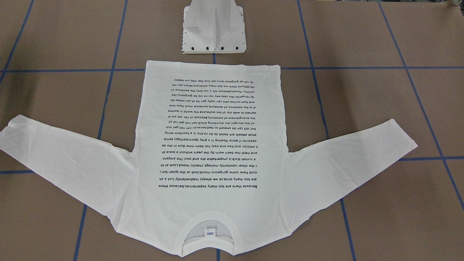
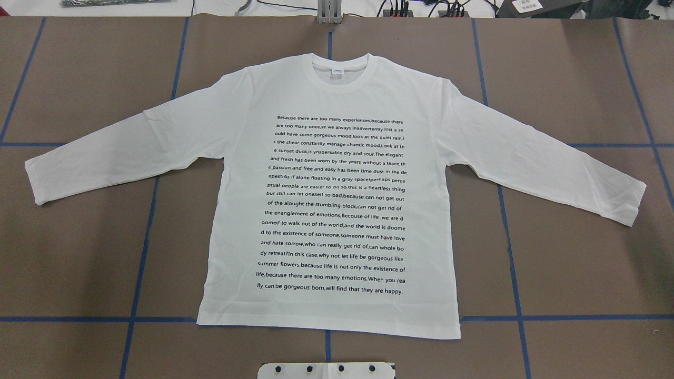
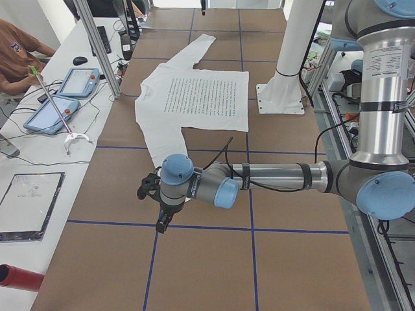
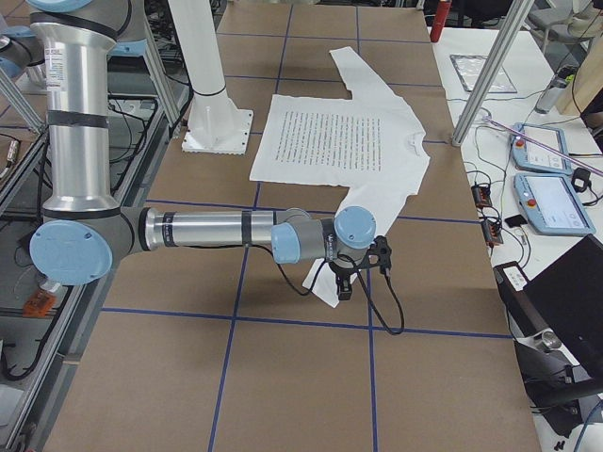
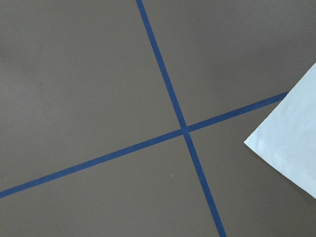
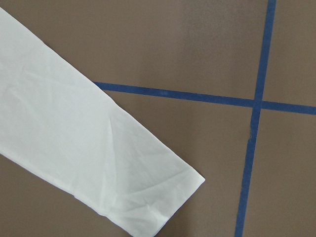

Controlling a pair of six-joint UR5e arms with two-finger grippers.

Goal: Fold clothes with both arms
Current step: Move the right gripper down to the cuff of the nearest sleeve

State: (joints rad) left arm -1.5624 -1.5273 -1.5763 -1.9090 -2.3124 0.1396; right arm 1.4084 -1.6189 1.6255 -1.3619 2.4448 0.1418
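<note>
No fold was yet made. The white long-sleeved T-shirt [image 2: 326, 200] lay flat at mid-frame on the bench [image 2: 79, 263], print up and sleeves spread. The left claw [image 3: 161, 225] and the right claw [image 4: 344, 288] each hung near a sleeve cuff [image 6: 163, 197], apparently clear of the cloth. Whether their jaws were apart or together could not be told. Judged next move: the right claw descends and pinches its cuff.

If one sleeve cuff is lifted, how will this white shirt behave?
Probably floppy: the shirt lies flat with soft creases near the cuff, so it would drape. Likely light, being thin cloth. Pushed, it would probably bunch rather than slide.
</note>
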